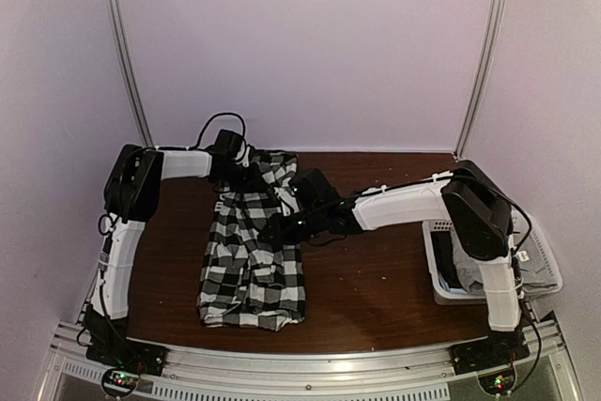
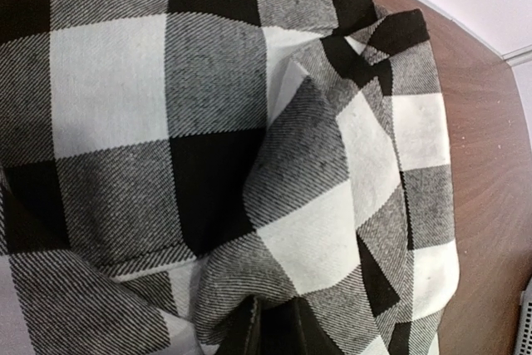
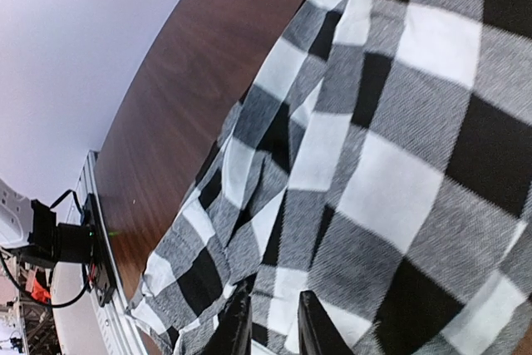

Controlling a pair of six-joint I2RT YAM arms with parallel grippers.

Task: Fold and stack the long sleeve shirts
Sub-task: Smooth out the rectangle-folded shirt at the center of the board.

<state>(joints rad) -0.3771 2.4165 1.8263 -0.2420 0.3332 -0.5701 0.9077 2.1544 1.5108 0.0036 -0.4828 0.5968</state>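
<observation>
The black-and-white checked shirt [image 1: 252,265] lies lengthwise on the brown table [image 1: 376,279], bunched and raised at its far half. My left gripper [image 1: 244,178] is at the shirt's far end, and its wrist view shows it [image 2: 283,332] shut on a gathered fold of the checks [image 2: 249,164]. My right gripper [image 1: 280,229] is at the shirt's right edge, mid-length. Its wrist view shows it [image 3: 273,330] closed on a strip of the checked cloth [image 3: 391,164], which drapes down from it. The grey shirt [image 1: 449,265] lies in the basket at the right.
The white lattice basket [image 1: 441,296] stands at the table's right edge, partly behind my right arm. A metal rail [image 1: 310,363] runs along the near edge. White walls close in the back and sides. Bare brown table [image 3: 183,97] lies left of the shirt in the right wrist view.
</observation>
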